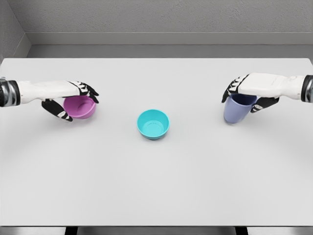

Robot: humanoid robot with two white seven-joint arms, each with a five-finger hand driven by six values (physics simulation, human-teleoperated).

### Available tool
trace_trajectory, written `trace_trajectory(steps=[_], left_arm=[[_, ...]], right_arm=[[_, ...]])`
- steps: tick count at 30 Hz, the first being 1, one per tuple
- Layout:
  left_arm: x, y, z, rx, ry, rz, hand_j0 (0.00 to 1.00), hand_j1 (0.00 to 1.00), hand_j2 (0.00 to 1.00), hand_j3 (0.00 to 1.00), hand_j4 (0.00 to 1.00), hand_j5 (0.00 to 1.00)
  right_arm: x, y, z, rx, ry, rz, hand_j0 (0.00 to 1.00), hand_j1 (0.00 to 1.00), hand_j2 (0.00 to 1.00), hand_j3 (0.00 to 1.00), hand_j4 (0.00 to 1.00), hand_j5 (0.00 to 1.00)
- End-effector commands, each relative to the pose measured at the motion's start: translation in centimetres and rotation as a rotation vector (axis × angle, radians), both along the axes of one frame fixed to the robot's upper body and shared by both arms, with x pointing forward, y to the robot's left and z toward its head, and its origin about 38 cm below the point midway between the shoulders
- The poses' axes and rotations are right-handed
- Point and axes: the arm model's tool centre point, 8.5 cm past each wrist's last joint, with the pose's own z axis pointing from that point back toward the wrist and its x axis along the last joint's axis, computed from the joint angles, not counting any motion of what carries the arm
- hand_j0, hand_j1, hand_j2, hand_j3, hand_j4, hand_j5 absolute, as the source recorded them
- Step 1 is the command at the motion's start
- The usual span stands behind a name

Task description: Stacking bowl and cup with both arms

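A pink bowl (79, 107) sits at the left of the white table (156, 176), and my left hand (73, 103) is curled around it, fingers over the far rim and thumb at the near side. At the right, a lavender cup (236, 110) stands upright with my right hand (244, 98) closed around its upper rim. Between them, near the table's middle, a teal bowl (153, 124) rests upright and untouched, well apart from both hands.
The table's far edge meets a grey wall and floor strip. No other objects lie on the surface.
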Motion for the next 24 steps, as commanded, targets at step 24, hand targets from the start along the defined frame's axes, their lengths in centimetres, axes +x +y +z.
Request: trace_trajectory(steps=[24], left_arm=[[1.4,-5.4,1.6,-0.046,-0.034,-0.099,0.77,0.77,0.77,0.77,0.77,0.77]], right_arm=[[-0.8,1.9,2.8,-0.012,-0.055,0.078,0.65,0.65,0.65,0.65,0.65,0.65]])
